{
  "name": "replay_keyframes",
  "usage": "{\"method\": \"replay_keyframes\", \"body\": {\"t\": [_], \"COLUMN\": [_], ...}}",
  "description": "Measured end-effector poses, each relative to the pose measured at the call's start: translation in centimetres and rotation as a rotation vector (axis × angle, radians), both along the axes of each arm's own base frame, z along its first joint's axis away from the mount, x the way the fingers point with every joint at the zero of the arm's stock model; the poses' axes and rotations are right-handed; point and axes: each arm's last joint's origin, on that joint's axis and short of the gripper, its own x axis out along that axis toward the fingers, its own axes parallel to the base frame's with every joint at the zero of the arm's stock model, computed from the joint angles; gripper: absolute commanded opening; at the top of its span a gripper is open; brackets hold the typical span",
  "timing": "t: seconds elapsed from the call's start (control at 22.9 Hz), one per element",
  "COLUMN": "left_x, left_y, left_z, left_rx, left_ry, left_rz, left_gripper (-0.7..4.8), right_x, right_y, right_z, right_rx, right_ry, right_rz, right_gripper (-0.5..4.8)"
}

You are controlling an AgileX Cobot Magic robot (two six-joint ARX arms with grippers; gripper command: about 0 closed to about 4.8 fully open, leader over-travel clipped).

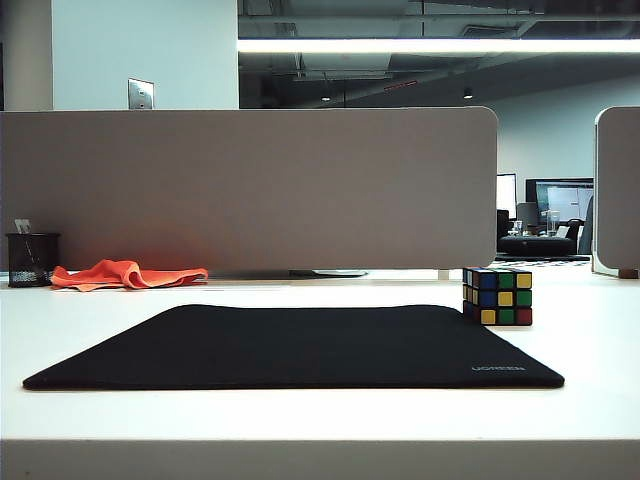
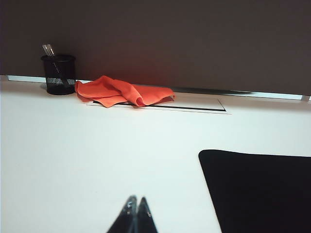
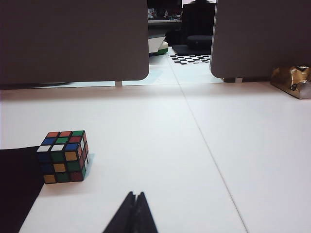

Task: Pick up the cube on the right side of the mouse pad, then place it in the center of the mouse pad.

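Note:
The cube (image 1: pixel 497 296), a small puzzle cube with black edges and mixed coloured stickers, stands on the white table just off the far right corner of the black mouse pad (image 1: pixel 300 345). The right wrist view shows the cube (image 3: pixel 63 156) beside the pad's edge (image 3: pixel 17 179), well ahead of my right gripper (image 3: pixel 135 195), which is shut and empty. Low over bare table, my left gripper (image 2: pixel 136 199) is shut and empty too, with a corner of the mouse pad (image 2: pixel 262 189) off to one side. Neither gripper appears in the exterior view.
An orange cloth (image 1: pixel 125 274) and a black mesh pen cup (image 1: pixel 32 259) lie at the back left against the grey partition (image 1: pixel 250 185). A second partition (image 1: pixel 618 190) stands at the right. A crumpled gold object (image 3: pixel 293 80) sits at the table's far right.

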Motion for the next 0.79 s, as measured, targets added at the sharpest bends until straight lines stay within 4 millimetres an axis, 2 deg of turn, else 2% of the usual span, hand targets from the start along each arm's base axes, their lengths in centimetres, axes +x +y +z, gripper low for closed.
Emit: {"method": "replay_keyframes", "body": {"t": [0.48, 0.65, 0.79], "left_x": [0.00, 0.00, -0.01], "left_y": [0.00, -0.09, -0.13], "left_z": [-0.01, -0.08, -0.06], "left_rx": [0.000, 0.000, -0.005], "left_ry": [0.001, 0.008, 0.008], "left_rz": [0.000, -0.032, -0.046], "left_gripper": [-0.06, -0.06, -0.06], "right_x": [0.01, 0.03, 0.03], "right_y": [0.07, 0.38, 0.39], "right_z": [-0.07, -0.08, -0.19], "right_rx": [0.001, 0.022, 0.027], "right_ry": [0.007, 0.007, 0.018], "right_rz": [0.024, 0.121, 0.122], "right_gripper": [-0.05, -0.05, -0.05]}}
